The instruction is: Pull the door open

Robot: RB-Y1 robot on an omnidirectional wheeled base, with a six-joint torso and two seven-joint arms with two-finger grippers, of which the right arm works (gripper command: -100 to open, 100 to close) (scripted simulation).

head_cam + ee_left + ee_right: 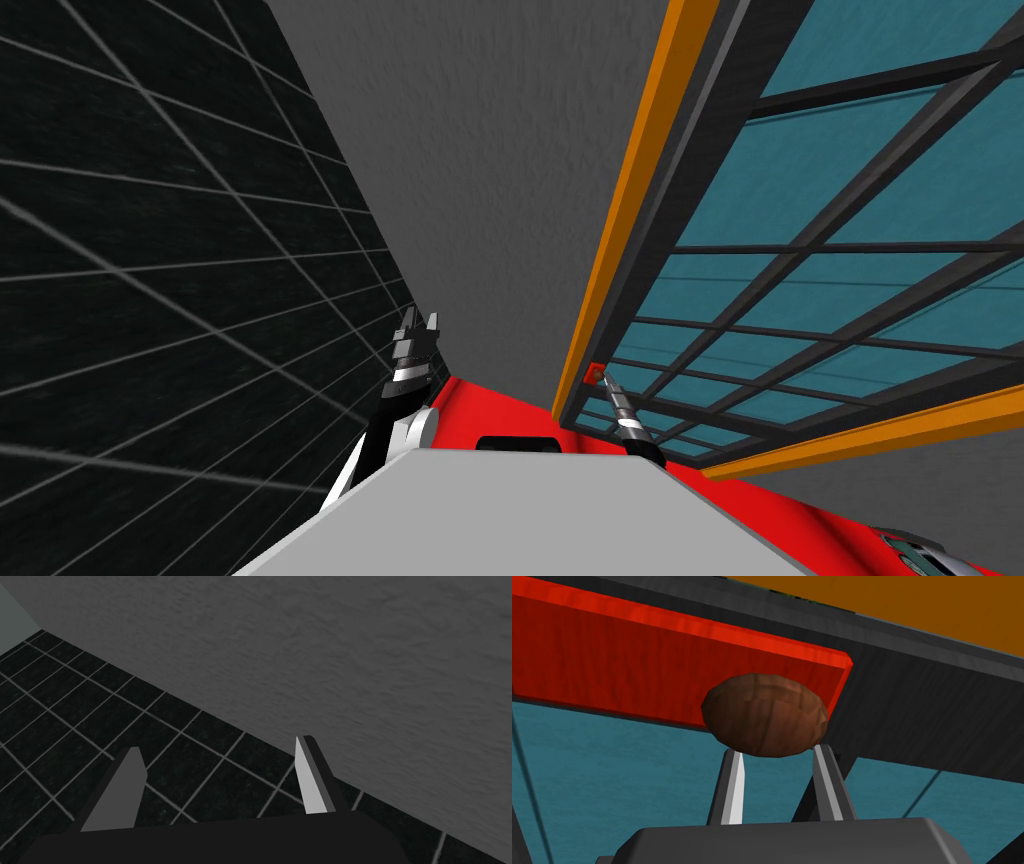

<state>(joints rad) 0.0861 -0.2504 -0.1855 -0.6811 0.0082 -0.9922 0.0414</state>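
Right gripper (777, 750) jaws open, just short of brown knob (764, 713).

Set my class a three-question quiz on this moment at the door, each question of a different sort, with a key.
1. True or false: the left hand is shut on the brown knob.
2. Multiple choice: the knob sits on a plate of which colour? A) red B) green C) white
3. Short answer: which hand is at the knob?

Key
1. False. The left hand is open, facing a grey wall.
2. A.
3. The right hand. Its fingers are open, just short of the knob.
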